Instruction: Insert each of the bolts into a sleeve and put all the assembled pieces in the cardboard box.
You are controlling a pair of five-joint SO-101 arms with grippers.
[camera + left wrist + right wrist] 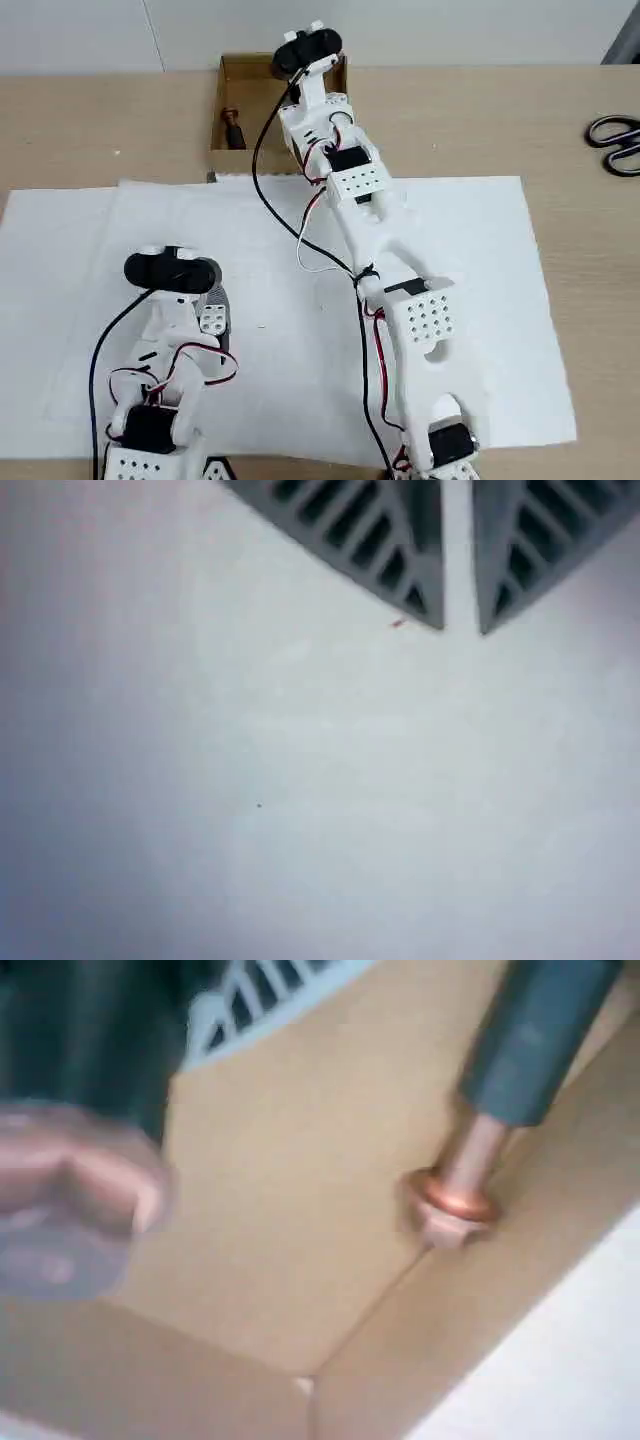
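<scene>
The cardboard box (222,75) stands at the table's far edge. One assembled piece (232,128), a copper bolt in a dark sleeve, lies along its left wall; the right wrist view shows it (500,1090) resting in a corner of the box. My right gripper (298,85) hangs over the box's right part. Close to its ribbed finger (245,1000) it holds a second dark sleeve with a copper bolt head (70,1190), blurred. My left gripper (460,620) sits low over the white paper (300,330) at the front left, its fingers nearly together with nothing between them.
Scissors (615,140) lie at the table's far right edge. The right arm stretches diagonally across the paper from the front right to the box, trailing a black cable (270,200). The left arm's body occupies the front left corner.
</scene>
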